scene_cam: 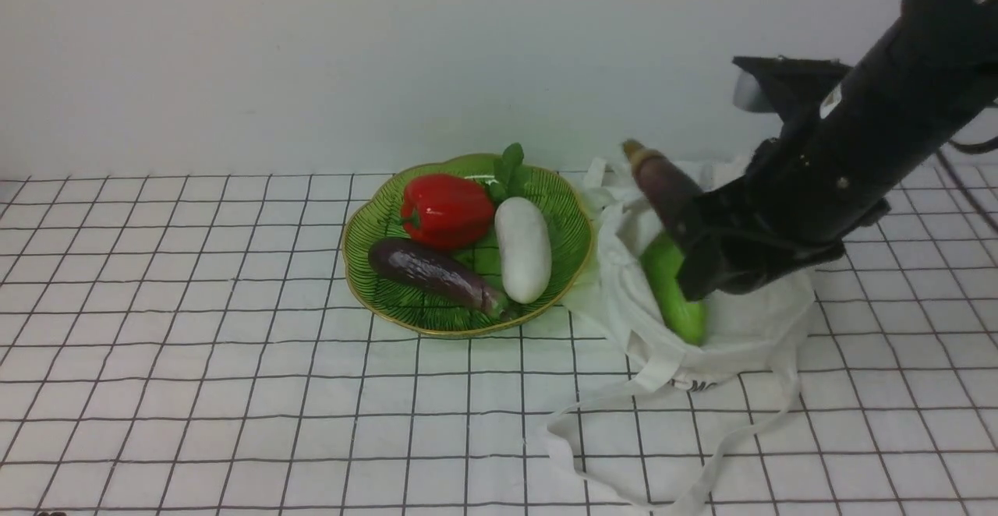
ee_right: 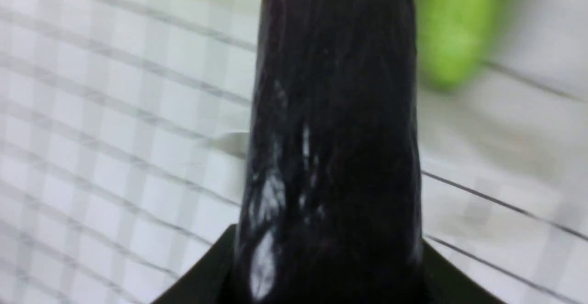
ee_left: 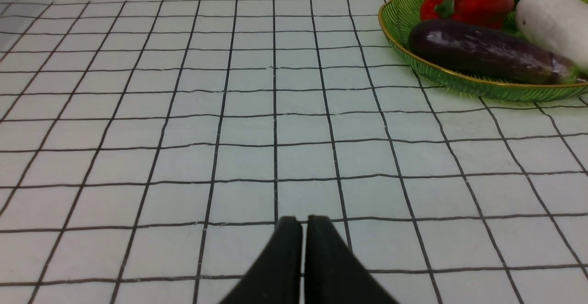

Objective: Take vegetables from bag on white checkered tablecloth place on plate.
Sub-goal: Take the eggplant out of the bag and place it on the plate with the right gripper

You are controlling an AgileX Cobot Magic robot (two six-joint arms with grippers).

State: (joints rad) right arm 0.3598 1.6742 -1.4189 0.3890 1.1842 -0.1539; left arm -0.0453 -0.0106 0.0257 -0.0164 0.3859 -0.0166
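My right hand (scene_cam: 690, 239) is clenched around a dark purple eggplant (scene_cam: 663, 181), gripping its lower part. The eggplant hangs in the air above the open bag (scene_cam: 748, 329), tilted, with its pale stem end pointing up and toward the plate (scene_cam: 374, 220). In my right wrist view its glossy skin fills the middle of the picture between my 2 fingers.

A light-green gourd (scene_cam: 674, 290) lies in the mouth of the bag, just under my right hand. The bag sits slumped on the white checkered tablecloth (scene_cam: 195, 344), touching the plate's edge, its straps trailing toward me.

The plate holds a red pepper (scene_cam: 446, 208), a second eggplant (scene_cam: 433, 270), a white gourd (scene_cam: 522, 247) and some green leaves (scene_cam: 507, 169).

My left hand (ee_left: 302, 223) is closed and empty, its fingers pressed together low over the cloth, apart from the plate
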